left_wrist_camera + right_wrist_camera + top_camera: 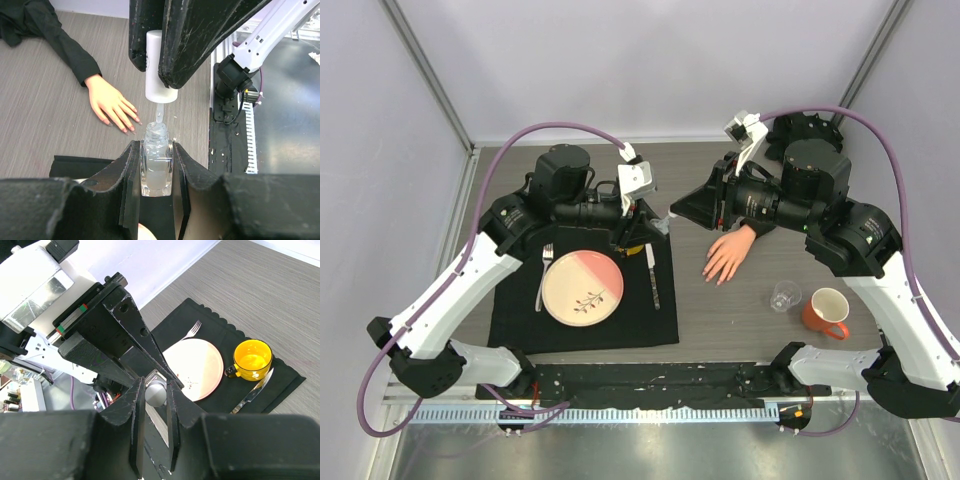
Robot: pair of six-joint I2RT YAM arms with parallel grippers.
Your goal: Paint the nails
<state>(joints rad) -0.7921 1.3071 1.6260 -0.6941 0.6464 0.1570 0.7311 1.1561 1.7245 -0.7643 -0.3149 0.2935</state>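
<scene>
The left end effector (pixel 156 150) is clamping the small clear polish bottle (pixel 156 170) above the far right corner of the black placemat (pixel 520 320). The right end effector (pixel 155 390) is pinching the white cap (pixel 161 70), its brush (pixel 159 114) hanging right at the bottle's open neck. The nails (pixel 132 128) are waiting on the mannequin hand (pixel 728 255), which is lying flat on the table (pixel 720 320) just right of the placemat, fingers pointing near.

Here's where it could go wrong, as I'm reading it. If the brush is coming out off-centre, it could catch the neck and twist the bottle in its grip. A loaded brush could drip on the way across. And those nails are tiny, so a slightly low or skewed touch would smear polish onto the fingers.
</scene>
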